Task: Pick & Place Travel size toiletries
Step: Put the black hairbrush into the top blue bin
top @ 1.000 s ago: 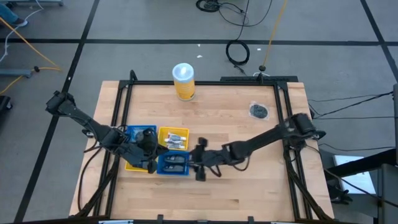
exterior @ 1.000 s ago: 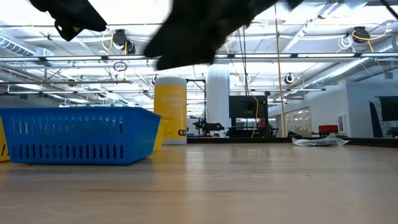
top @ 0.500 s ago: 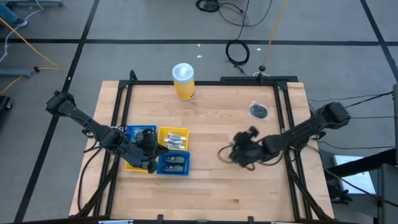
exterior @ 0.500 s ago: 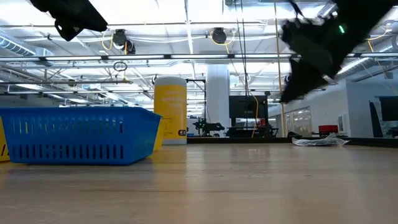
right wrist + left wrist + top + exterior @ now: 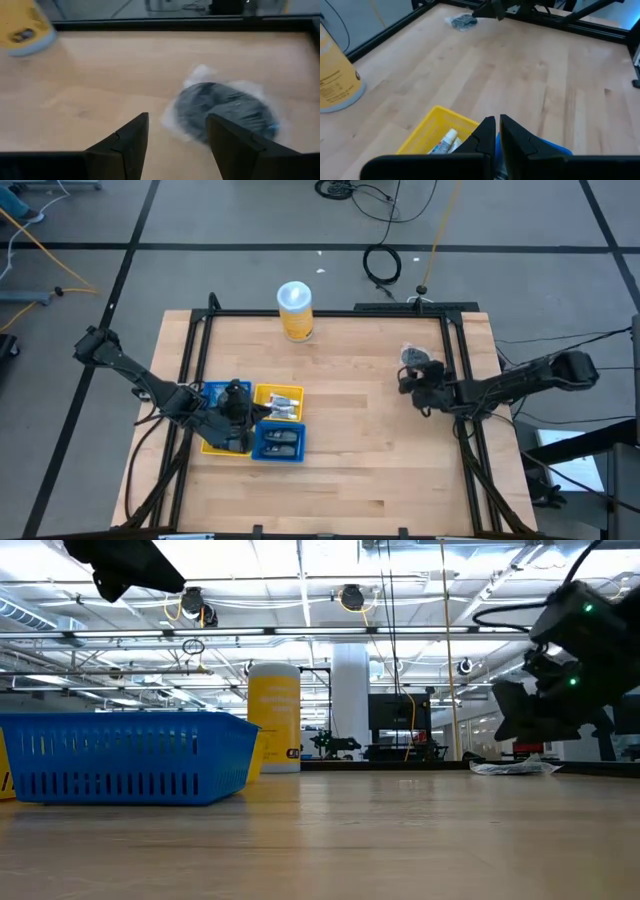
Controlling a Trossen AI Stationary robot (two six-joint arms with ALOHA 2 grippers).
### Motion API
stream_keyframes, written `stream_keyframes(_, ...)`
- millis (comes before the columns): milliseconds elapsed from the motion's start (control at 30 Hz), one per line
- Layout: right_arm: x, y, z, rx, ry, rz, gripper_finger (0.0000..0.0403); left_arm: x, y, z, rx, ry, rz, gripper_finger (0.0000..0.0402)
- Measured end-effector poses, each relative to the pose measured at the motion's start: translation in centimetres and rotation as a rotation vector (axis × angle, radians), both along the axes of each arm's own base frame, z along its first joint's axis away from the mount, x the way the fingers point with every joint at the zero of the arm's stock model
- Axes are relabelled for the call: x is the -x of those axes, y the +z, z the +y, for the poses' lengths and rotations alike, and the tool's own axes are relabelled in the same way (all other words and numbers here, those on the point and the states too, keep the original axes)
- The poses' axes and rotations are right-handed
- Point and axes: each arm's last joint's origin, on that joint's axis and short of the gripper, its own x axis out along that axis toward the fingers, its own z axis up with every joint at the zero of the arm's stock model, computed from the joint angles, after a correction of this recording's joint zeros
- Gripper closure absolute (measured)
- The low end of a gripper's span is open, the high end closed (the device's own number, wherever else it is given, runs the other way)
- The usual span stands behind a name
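Toiletry in a clear wrapper (image 5: 416, 358), a dark round piece, lies alone near the desk's far right corner, flat on the wood; the right wrist view shows it (image 5: 225, 112) just ahead of that arm's fingers, and the low view shows it as a pale crinkled heap (image 5: 515, 767) on the far desk surface. The right gripper (image 5: 412, 384) hangs just beside it, toward the near edge, its claw released and spread, holding nothing, with the wrapped piece not yet between the fingers (image 5: 130, 137).

Other toiletries lie in the trays near the desk's left edge: pale silvery ones in the yellow tray (image 5: 280, 393) and dark oblong ones in the blue tray (image 5: 278, 456) nearest the front. A second blue tray (image 5: 212, 392) sits beside the yellow one, toward the left edge. The left gripper (image 5: 238, 412) hovers over these trays with its claw clenched on nothing visible; its fingers (image 5: 512, 132) meet tip to tip above the yellow tray.

A yellow canister with a white lid (image 5: 295, 311) stands at the desk's far edge, well apart from everything else.
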Motion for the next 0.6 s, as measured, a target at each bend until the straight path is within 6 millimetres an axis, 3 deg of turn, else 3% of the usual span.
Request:
stream_keyframes(300,0.0,0.0,-3.4,-0.016,-0.025,0.125,0.0211,-1.2,-0.8,0.7,-0.014,0.057,0.024,0.0378)
stream_keyframes(600,0.8,-1.0,-6.1,-0.168,-0.018,0.189,0.0171,-2.4,-1.4,1.2,0.007,0.053,0.044,0.0378)
